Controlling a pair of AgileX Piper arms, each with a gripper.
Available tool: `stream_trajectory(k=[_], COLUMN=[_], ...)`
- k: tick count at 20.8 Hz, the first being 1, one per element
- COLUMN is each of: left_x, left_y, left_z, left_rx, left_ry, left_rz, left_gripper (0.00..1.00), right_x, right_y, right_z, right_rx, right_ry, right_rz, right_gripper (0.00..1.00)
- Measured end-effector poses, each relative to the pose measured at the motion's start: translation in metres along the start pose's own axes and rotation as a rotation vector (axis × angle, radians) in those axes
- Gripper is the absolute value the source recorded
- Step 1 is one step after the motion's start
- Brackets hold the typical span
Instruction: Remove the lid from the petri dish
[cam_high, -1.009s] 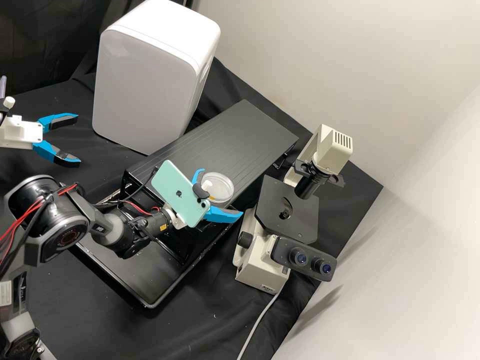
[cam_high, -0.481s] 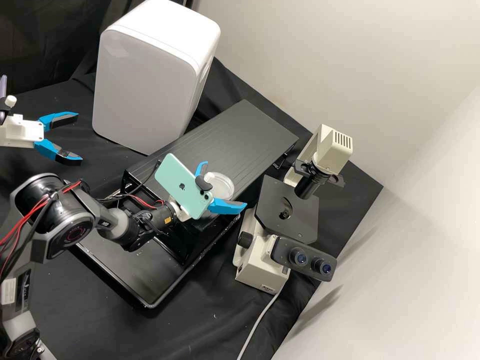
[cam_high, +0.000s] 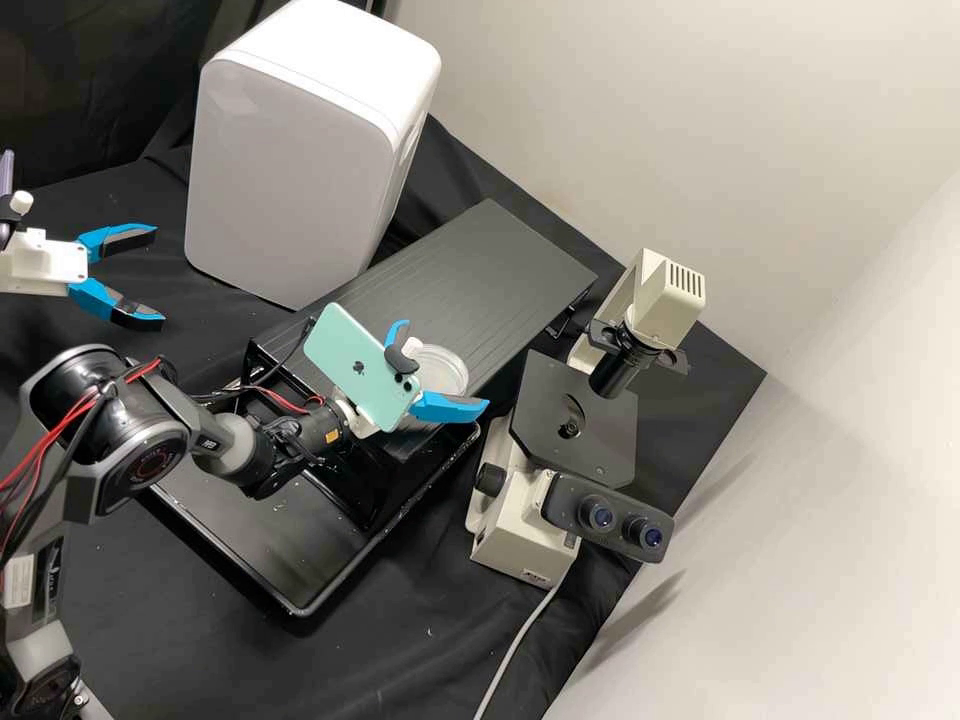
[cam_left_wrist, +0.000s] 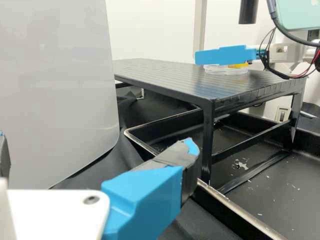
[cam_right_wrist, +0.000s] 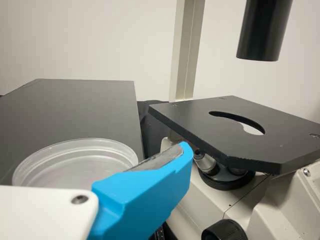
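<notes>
Petri dish (cam_high: 448, 370), clear and round, sits on top of the black stand (cam_high: 490, 260), at the end of the stand that rests in the tray.

Biggest is the white box (cam_high: 310, 150). It stands on the black surface (cam_high: 420, 640) just beside one long side of the stand, toward its near end, and its top is cut off by the edge of the high view. The tray (cam_high: 300, 570) lies under the stand's near end and reaches out beyond it. The microscope (cam_high: 580, 450) stands just beside the stand's other long side, level with the dish, and its cable runs out of the picture.

The right arm (cam_high: 130, 440) comes in over the tray toward the stand. A label (cam_high: 25, 590) low on it carries print too small to read. A mint-green phone (cam_high: 355, 365) clipped at its wrist shows a small dark logo. The phone hides the near rim of the dish and part of the right claw (cam_high: 446, 366). That claw is spread, with one blue finger on each side of the dish; whether either finger touches the rim cannot be told.

The left claw (cam_high: 155, 277) hangs well apart from the stand, on the white box's side, fingers parted and holding nothing. Its arm is cut off at the edge.

The lid (cam_right_wrist: 75, 150) seems to be in place on the dish, though the seam between lid and base is hard to make out.
</notes>
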Motion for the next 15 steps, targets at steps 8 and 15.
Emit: stream_trajectory(k=[8,15], left_x=[0.0,0.0], left_y=[0.0,0.0], left_z=[0.0,0.0], left_rx=[0.0,0.0], left_ry=[0.0,0.0], left_rz=[0.0,0.0], left_gripper=[1.0,1.0], right_x=[0.0,0.0], right_y=[-0.0002,-0.0004], right_z=[-0.0002,-0.0004], right_rx=[-0.002,-0.003], right_ry=[0.002,0.004], right_rz=[-0.002,-0.004], right_gripper=[0.0,0.0])
